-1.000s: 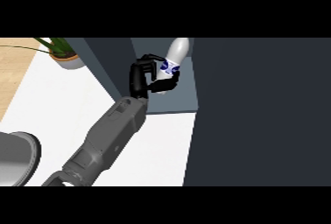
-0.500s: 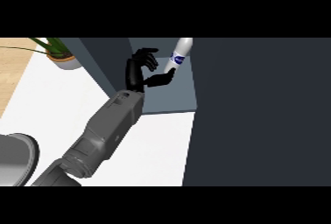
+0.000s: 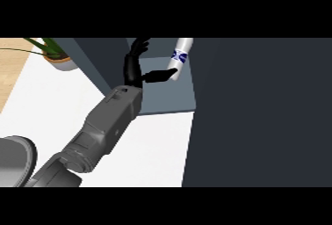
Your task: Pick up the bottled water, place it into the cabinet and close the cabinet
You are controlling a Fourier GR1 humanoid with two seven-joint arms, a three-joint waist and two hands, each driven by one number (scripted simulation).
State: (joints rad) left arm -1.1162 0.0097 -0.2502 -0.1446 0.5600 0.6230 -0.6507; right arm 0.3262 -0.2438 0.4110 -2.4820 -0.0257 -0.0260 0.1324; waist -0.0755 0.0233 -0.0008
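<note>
My forearm [image 3: 103, 127] is matte grey, built of blocky, faceted segments, with a small raised fitting on its top face near the wrist. My left hand [image 3: 135, 66] is all black, with slender fingers [image 3: 140, 45] and a separate thumb [image 3: 159, 76].

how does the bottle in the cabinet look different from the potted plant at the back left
The bottled water is tall, slim and white with a blue label; the potted plant is squat, with green leaves spreading from a pale pot. The bottle stands inside the cabinet, on its grey-blue shelf, and the plant stands outside, left of the cabinet's wall. The left hand, fingers straight, has its thumb beside the bottle; nothing is near the plant. Both stand upright.
</note>
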